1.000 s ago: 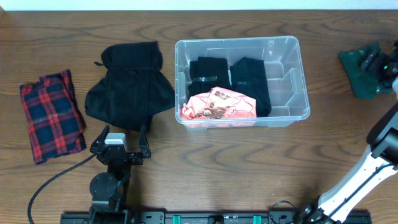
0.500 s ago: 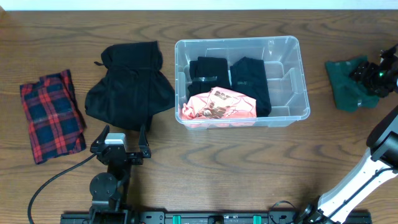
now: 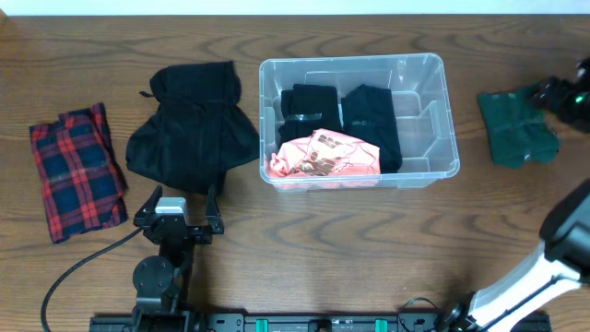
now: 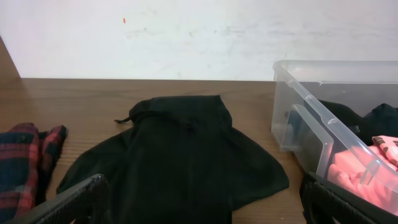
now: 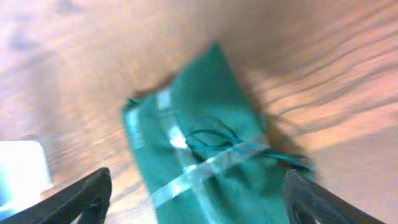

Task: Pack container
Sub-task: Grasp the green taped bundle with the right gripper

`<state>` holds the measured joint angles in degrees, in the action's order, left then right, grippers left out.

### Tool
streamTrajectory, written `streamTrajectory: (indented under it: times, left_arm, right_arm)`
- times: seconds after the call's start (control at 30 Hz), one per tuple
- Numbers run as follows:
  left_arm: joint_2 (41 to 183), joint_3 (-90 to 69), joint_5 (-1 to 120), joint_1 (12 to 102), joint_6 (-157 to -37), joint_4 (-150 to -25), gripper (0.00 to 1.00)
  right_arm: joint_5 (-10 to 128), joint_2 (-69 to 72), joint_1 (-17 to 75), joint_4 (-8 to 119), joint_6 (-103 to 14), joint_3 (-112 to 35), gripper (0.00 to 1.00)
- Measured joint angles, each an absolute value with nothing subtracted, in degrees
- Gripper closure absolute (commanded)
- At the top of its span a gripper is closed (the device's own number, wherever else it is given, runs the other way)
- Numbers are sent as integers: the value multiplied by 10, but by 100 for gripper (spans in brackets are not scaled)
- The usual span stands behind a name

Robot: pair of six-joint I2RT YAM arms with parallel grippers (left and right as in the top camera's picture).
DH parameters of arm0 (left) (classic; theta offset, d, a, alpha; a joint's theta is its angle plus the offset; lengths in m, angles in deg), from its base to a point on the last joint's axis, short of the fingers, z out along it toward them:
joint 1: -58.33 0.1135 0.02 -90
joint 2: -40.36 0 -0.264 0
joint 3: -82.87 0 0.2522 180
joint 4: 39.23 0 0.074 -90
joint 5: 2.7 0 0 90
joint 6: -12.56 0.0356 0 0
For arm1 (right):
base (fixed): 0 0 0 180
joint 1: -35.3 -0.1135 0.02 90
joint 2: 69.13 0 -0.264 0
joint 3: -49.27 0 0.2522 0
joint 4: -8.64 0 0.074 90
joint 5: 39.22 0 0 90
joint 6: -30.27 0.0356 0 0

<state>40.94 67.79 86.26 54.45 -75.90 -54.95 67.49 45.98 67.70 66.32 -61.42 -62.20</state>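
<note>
Wood-grain tabletop (image 3: 369, 249) runs wall to wall, bare brown with dark streaks. Ahead and to the right of the left gripper (image 4: 204, 186) sits the container (image 3: 431, 138), a clear, hard, round-cornered bin already holding two folded black pieces (image 3: 369, 115) and a crinkly pink packet (image 3: 324, 155). Straight ahead of those jaws, which stand wide apart and hold nothing, slumps a soft black garment (image 3: 194, 124). Off to their left lies a folded red-and-blue plaid cloth (image 3: 78, 171). The change is on the far side: the green bundle (image 3: 516, 129) has shifted closer to the container and now lies flat on the wood. The right gripper (image 5: 198, 198) has risen higher above the table. Its wrist view is blurred, but the jaws show spread wide with the bundle below and between them, not held. That bundle is a small folded teal fabric crossed by a shiny band. It looks only repositioned, so it is still outside the bin and has yet to be lifted in.
</note>
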Motion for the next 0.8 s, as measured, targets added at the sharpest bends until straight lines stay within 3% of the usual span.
streamTrajectory:
  times: [0.17,0.37,0.8]
  left_arm:
    - [409,678,862,544,-759,-550,2]
    - [409,678,862,544,-759,-549,2]
    - [409,678,862,544,-759,-550,2]
  right_arm:
    - [620,399,681,671,-621,-624,2]
    - [587,430,707,699,-633,-624,4]
    - [666,548,724,715,-726,-622,10]
